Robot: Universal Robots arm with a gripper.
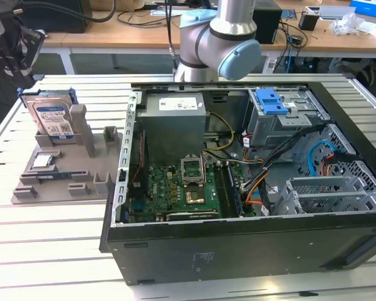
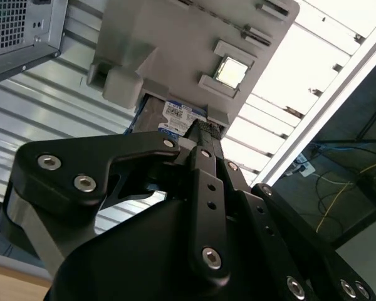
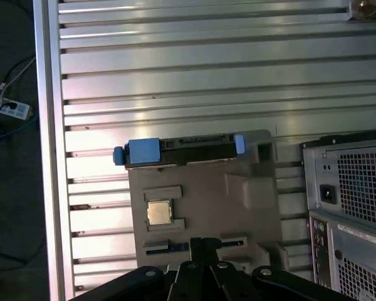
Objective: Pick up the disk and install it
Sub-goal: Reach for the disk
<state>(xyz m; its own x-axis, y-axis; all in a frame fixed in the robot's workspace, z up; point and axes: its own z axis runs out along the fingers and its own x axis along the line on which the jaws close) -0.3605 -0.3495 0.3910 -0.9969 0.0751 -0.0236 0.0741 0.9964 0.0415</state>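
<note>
In the exterior view, the silvery-grey metal disk point(image 1: 50, 116) with blue rails stands on edge in a grey plastic holder point(image 1: 81, 166), at nine o'clock from the black computer case point(image 1: 238, 251). It looks heavy, stiff and breakable, so its flat sides seem best to hold. The black gripper point(image 3: 203, 244) is pinched shut and empty.

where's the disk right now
The disk stands on edge in the grey holder on the exterior view's left, just outside the open computer case and near the processor chip.
</note>
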